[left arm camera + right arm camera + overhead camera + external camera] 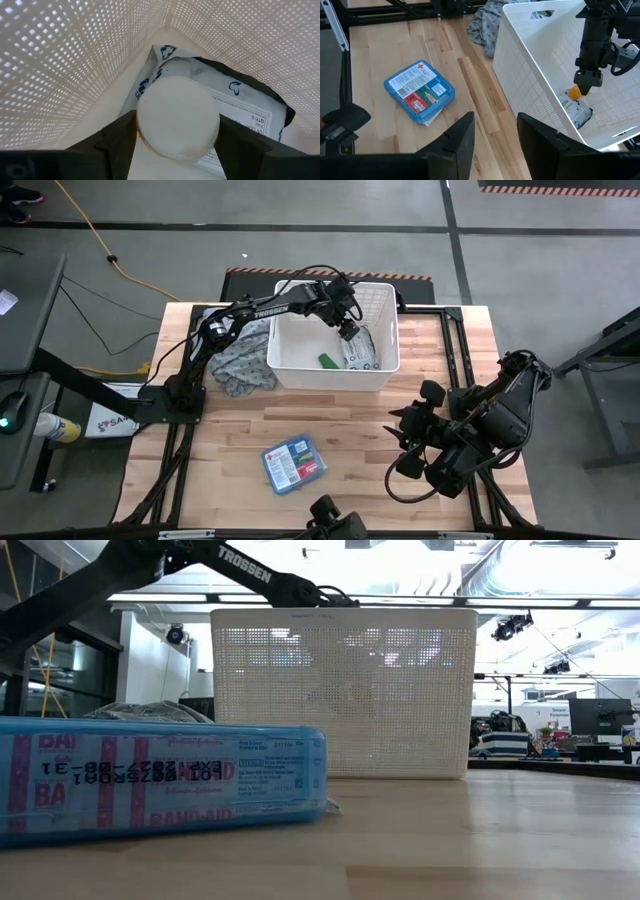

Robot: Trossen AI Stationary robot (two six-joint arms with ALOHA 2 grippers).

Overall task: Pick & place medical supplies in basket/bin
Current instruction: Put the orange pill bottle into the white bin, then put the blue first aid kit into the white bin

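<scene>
Left tool (347,330): I am holding it down inside the white basket (290,362), near the right-hand wall, clenched on a small round white-capped item (178,118) with an orange body, which hangs just above the grey-white packet (361,352) on the basket floor.

Right tool (495,131): I am keeping it parked over the right side of the desk (350,425), fingers spread, gripping nothing.

Other supplies: a small green item (327,360) is lying on the basket floor beside the packet; the blue first-aid box (293,464) is still waiting out on the desk, well apart from the basket. A patterned cloth heap (240,360) is sitting against the basket's left wall.

Risks I am watching:
- A round item let go above a soft, uneven packet may roll or bounce toward the wall.
- The arm is reaching over the basket rim; lifting out at an angle could catch the wall and drag the basket.

Hidden or unclear:
- The low view is showing only the basket's perforated wall, nothing inside it.
- The cap is filling the left wrist view, so the item's label is hidden; it is probably a small bottle.
- The packet's print is only partly readable.
</scene>
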